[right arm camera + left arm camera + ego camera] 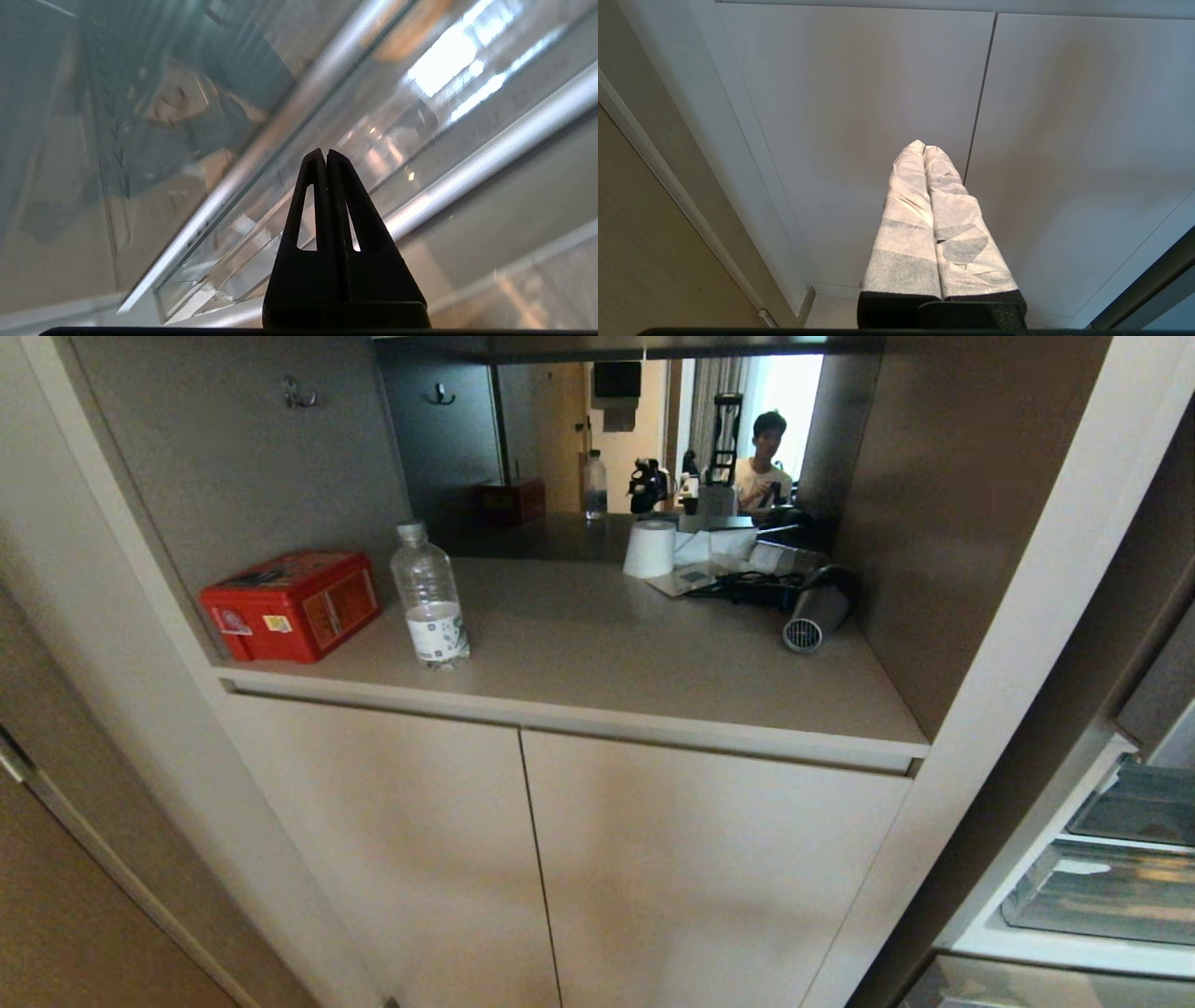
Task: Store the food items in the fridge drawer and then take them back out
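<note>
The food items are out of view. At the head view's lower right the fridge stands open, showing clear drawers (pixel 1102 887); I cannot tell which drawer is meant. My right gripper (pixel 325 153) shows only in the right wrist view. Its black fingers are shut with nothing between them, close in front of the clear drawers inside the fridge. My left gripper (pixel 923 147), with white-wrapped fingers, is shut and empty, hanging parked before the pale cabinet doors (pixel 859 93). Neither arm shows in the head view.
A niche counter (pixel 607 653) holds a red tin box (pixel 291 605), a clear water bottle (pixel 429 602), an upturned white cup and a hair dryer (pixel 814 611). A mirror behind reflects a person (pixel 764 467). A white cabinet post (pixel 990 709) separates the niche from the fridge.
</note>
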{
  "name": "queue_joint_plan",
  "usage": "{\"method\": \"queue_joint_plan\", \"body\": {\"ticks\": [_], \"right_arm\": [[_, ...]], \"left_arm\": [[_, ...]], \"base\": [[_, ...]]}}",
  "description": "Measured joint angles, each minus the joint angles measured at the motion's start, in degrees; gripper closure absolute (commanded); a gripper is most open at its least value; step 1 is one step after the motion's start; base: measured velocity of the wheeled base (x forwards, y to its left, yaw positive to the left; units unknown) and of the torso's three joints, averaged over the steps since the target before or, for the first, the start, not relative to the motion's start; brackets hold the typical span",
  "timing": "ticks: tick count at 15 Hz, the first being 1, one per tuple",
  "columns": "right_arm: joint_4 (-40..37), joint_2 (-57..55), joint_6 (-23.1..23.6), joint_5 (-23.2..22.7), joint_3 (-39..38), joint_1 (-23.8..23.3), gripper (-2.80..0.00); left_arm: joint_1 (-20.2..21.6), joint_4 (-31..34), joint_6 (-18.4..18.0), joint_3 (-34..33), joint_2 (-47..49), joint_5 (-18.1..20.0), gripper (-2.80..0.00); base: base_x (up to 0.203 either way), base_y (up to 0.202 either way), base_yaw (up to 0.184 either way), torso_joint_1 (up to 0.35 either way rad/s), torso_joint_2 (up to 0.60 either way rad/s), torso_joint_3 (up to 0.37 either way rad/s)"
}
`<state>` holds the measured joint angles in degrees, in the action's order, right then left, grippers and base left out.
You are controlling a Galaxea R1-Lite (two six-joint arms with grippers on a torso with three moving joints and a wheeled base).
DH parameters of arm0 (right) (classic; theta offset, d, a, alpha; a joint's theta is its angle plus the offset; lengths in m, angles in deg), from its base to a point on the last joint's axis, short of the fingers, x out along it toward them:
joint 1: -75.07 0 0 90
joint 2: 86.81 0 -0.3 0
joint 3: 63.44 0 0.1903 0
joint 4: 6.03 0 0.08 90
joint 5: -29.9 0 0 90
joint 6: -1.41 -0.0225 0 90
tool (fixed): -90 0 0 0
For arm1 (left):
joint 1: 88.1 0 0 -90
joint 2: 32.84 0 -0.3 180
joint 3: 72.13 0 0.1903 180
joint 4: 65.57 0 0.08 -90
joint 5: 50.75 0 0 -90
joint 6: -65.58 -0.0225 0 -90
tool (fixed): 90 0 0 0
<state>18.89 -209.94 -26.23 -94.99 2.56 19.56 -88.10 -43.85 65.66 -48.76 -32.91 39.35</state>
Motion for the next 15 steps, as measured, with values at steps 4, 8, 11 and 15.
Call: {"method": "queue_joint_plan", "body": {"ticks": [4,8,11,15], "right_arm": [[0.0,0.3,0.1,0.1,-1.1,0.0,0.0],[-0.2,6.0,0.1,0.2,-7.5,-2.5,0.0],[-0.3,13.6,0.0,0.3,-14.1,-5.8,0.0],[-6.7,28.2,3.3,0.7,-21.5,-6.9,0.0]], "left_arm": [[0.0,0.0,0.0,0.0,0.0,0.0,0.0],[0.0,0.0,0.0,0.0,0.0,0.0,0.0],[0.0,0.0,0.0,0.0,0.0,0.0,0.0],[0.0,0.0,0.0,0.0,0.0,0.0,0.0]], "base": [[0.0,0.0,0.0,0.0,0.0,0.0],[0.0,0.0,0.0,0.0,0.0,0.0],[0.0,0.0,0.0,0.0,0.0,0.0],[0.0,0.0,0.0,0.0,0.0,0.0]]}}
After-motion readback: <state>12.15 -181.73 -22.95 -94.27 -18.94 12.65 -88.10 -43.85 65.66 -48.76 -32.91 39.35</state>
